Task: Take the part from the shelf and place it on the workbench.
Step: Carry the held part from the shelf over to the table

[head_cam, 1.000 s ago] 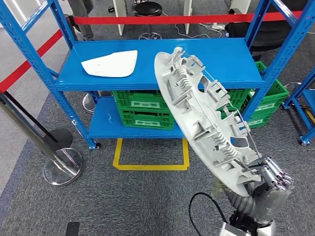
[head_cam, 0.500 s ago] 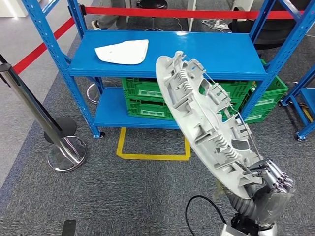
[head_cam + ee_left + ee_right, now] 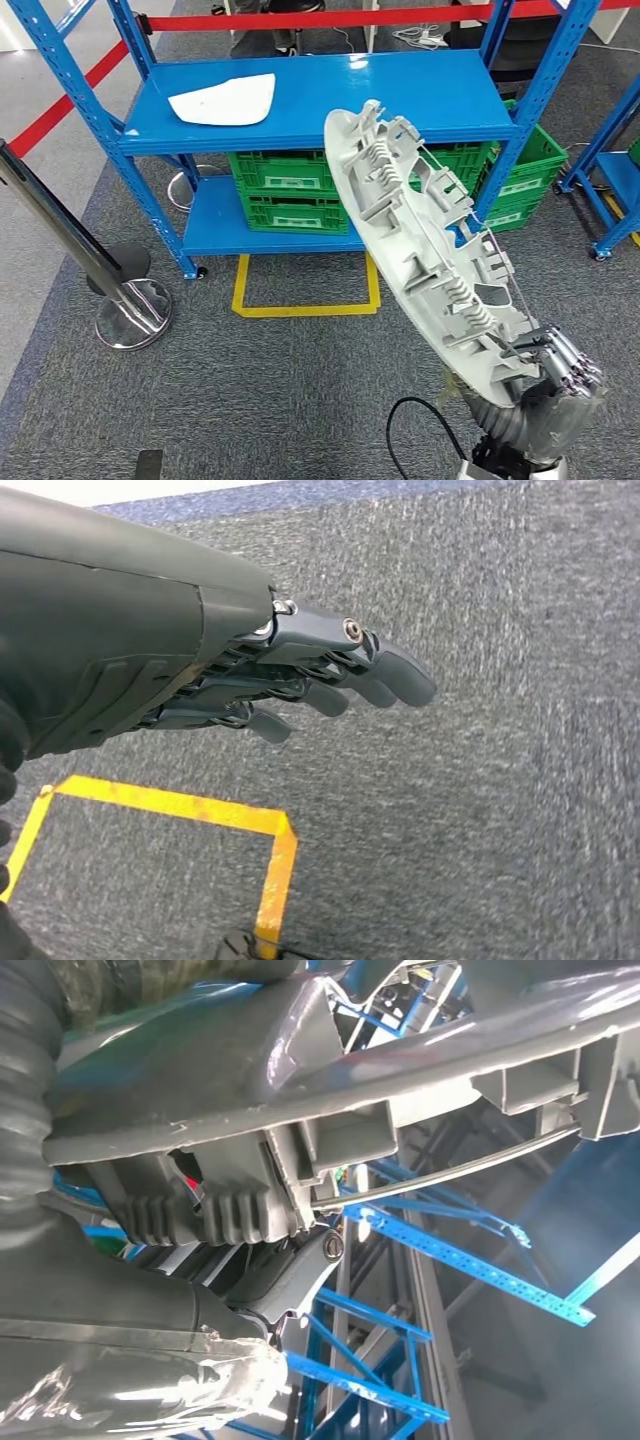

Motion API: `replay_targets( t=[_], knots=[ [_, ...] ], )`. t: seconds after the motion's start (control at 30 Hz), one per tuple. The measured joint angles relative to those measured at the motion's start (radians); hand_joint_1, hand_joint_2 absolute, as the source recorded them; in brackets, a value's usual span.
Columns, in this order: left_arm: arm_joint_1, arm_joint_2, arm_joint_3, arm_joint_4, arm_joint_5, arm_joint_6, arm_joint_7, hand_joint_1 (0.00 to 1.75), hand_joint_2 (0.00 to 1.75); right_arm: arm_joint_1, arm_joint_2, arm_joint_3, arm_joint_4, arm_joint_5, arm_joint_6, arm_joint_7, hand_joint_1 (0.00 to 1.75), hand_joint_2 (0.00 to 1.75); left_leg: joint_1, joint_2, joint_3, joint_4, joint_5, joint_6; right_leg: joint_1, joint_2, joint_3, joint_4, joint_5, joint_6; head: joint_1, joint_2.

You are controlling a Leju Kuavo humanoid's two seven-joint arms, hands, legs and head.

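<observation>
While the right hand [image 3: 555, 365] grips the lower end of the large light-grey moulded plastic part [image 3: 423, 250], that part stands tilted in the air in front of the blue steel shelf [image 3: 317, 100], its ribbed, clip-studded back turned toward the head camera and its upper end reaching up across the shelf's top board. The fingers [image 3: 570, 355] are wrapped over the part's bottom edge, and the grey ribbed wrist cover sits just below them. In the right wrist view the same hand [image 3: 249, 1250] shows pressed up against the underside of the part [image 3: 340, 1070], with ribs and a thin metal rod of the part running just beside the fingers, and blue shelf struts behind.

On the shelf's top board, well apart from the held part, lies a flat white curved panel [image 3: 223, 100]. Green plastic crates [image 3: 290, 195] stand on the lower board, partly behind the part. A yellow taped rectangle [image 3: 306, 290] marks the grey carpet floor [image 3: 226, 400] just in front of the shelf. A chrome barrier post with a round base [image 3: 128, 310] stands to the left, and a red barrier tape [image 3: 324, 17] runs behind the shelf. A black cable [image 3: 411, 425] loops on the carpet near the right arm.

The left hand [image 3: 302, 680] hangs over the carpet with its dark fingers stretched out nearly straight and holding nothing; a corner of yellow floor tape [image 3: 275, 850] lies beneath it.
</observation>
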Motion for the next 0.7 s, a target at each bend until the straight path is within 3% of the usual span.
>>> replay_targets(
  t=[0.03,0.07,0.1,0.2,0.27,0.37,0.43,0.5,0.57,0.6,0.63,0.7],
  knots=[
    [0.001,0.000,0.000,0.000,0.000,0.000,0.000,0.00,1.75,0.002,0.000,-0.001,0.000,-0.001,0.000,0.000,1.75,1.75,0.003,0.000,-0.024,0.058,-0.023,-0.003,0.001,0.003,-0.006,0.002,0.003,-0.001,0.000,0.000],
    [0.001,0.000,0.000,0.000,0.000,0.000,0.000,0.00,1.75,0.005,0.000,-0.003,0.000,-0.001,0.000,-0.001,1.75,1.75,0.005,0.000,-0.035,0.088,-0.027,-0.005,0.002,0.007,-0.011,0.004,0.006,0.000,0.000,0.000],
    [0.002,0.000,0.000,0.000,0.000,0.000,0.000,0.00,1.75,0.007,0.000,-0.004,0.000,-0.001,0.000,-0.001,1.75,1.75,0.006,-0.001,-0.028,0.080,-0.010,-0.005,0.003,0.011,-0.016,0.007,0.008,0.001,0.000,0.000],
    [0.002,0.001,0.000,0.000,-0.001,0.000,0.001,0.00,1.75,0.011,0.000,-0.008,-0.002,-0.003,0.000,-0.006,1.75,1.75,0.006,-0.021,0.060,-0.091,0.086,0.005,0.005,0.025,-0.026,0.015,0.013,0.008,0.000,0.000],
    [0.001,0.002,0.000,0.000,-0.002,0.000,0.003,0.00,1.75,0.012,0.000,-0.010,-0.009,-0.007,0.000,-0.015,1.75,1.75,0.006,-0.038,0.093,-0.169,0.106,0.014,0.007,0.032,-0.039,0.022,0.019,0.018,0.001,0.000],
    [0.001,0.000,0.000,0.000,-0.003,0.000,0.005,0.00,1.75,0.020,0.001,-0.014,-0.017,-0.011,-0.001,-0.025,1.75,1.75,0.006,-0.032,0.088,-0.185,0.111,0.030,0.006,0.038,-0.056,0.026,0.026,0.036,0.002,0.000],
    [0.002,-0.003,0.000,0.000,-0.003,0.000,0.005,0.00,1.75,0.025,0.000,-0.015,-0.021,-0.012,-0.001,-0.030,1.75,1.75,0.010,-0.021,0.084,-0.192,0.122,0.042,0.004,0.029,-0.081,0.075,-0.013,0.046,0.006,0.000],
    [0.002,-0.003,0.000,0.000,-0.003,0.000,0.005,0.00,1.75,0.027,0.000,-0.016,-0.024,-0.014,-0.001,-0.035,1.75,1.75,0.011,-0.010,0.076,-0.192,0.127,0.049,0.000,0.019,-0.130,0.197,-0.086,0.055,0.010,0.000],
    [0.004,-0.003,0.000,0.000,-0.004,0.000,0.006,0.00,1.75,0.032,0.001,-0.017,-0.024,-0.015,-0.001,-0.038,1.75,1.75,0.010,0.002,0.070,-0.192,0.131,0.048,-0.004,0.016,-0.162,0.293,-0.124,0.063,0.011,0.000],
    [0.005,-0.003,0.000,0.000,-0.005,0.000,0.006,0.00,1.75,0.035,0.001,-0.017,-0.024,-0.016,-0.001,-0.040,1.75,1.75,0.010,0.008,0.068,-0.191,0.133,0.047,-0.005,0.014,-0.153,0.291,-0.116,0.065,0.011,0.000],
    [0.005,-0.004,0.000,0.000,-0.006,0.000,0.006,0.00,1.75,0.039,0.001,-0.019,-0.026,-0.016,-0.001,-0.043,1.75,1.75,0.010,0.012,0.068,-0.191,0.134,0.046,-0.006,0.010,-0.125,0.251,-0.093,0.065,0.011,0.000],
    [0.004,-0.006,0.000,0.000,-0.006,0.000,0.007,0.00,1.75,0.045,0.002,-0.022,-0.031,-0.020,-0.001,-0.048,1.75,1.75,0.008,0.020,0.068,-0.190,0.134,0.040,-0.005,-0.012,-0.042,0.112,-0.041,0.062,0.011,0.000]
  ],
)
